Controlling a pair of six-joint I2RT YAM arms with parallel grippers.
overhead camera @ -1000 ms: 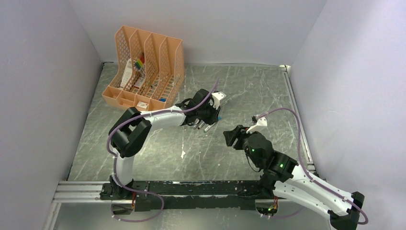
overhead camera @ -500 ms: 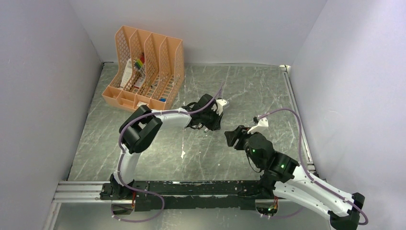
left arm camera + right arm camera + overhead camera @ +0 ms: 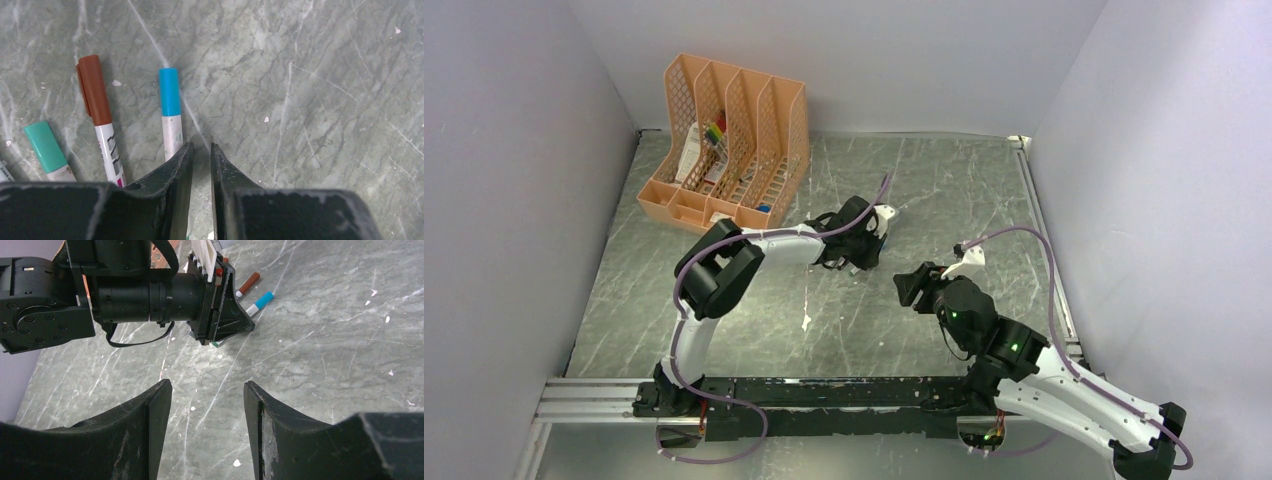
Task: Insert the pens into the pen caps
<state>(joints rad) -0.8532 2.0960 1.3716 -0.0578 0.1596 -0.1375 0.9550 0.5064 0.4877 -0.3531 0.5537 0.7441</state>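
Observation:
Three capped pens lie side by side on the marble table in the left wrist view: one with a brown cap (image 3: 93, 90), one with a blue cap (image 3: 169, 92) and one with a teal cap (image 3: 45, 146). My left gripper (image 3: 201, 147) is low over the table just right of the blue-capped pen. Its jaws stand a narrow gap apart with only table between them. The right wrist view shows this gripper (image 3: 212, 337) with the brown-capped pen (image 3: 248, 283) and the blue-capped pen (image 3: 262, 301) behind it. My right gripper (image 3: 207, 385) is open, empty and above the table, facing the left gripper.
An orange mesh file organizer (image 3: 729, 140) stands at the back left and holds a bundle of bright markers (image 3: 714, 130) and papers. A small teal bit (image 3: 216, 343) lies under the left gripper. Grey walls close in both sides and the back.
My left arm has drawn its elbow forward and lowered its gripper straight down onto the spot by the pens. The right arm has not moved.

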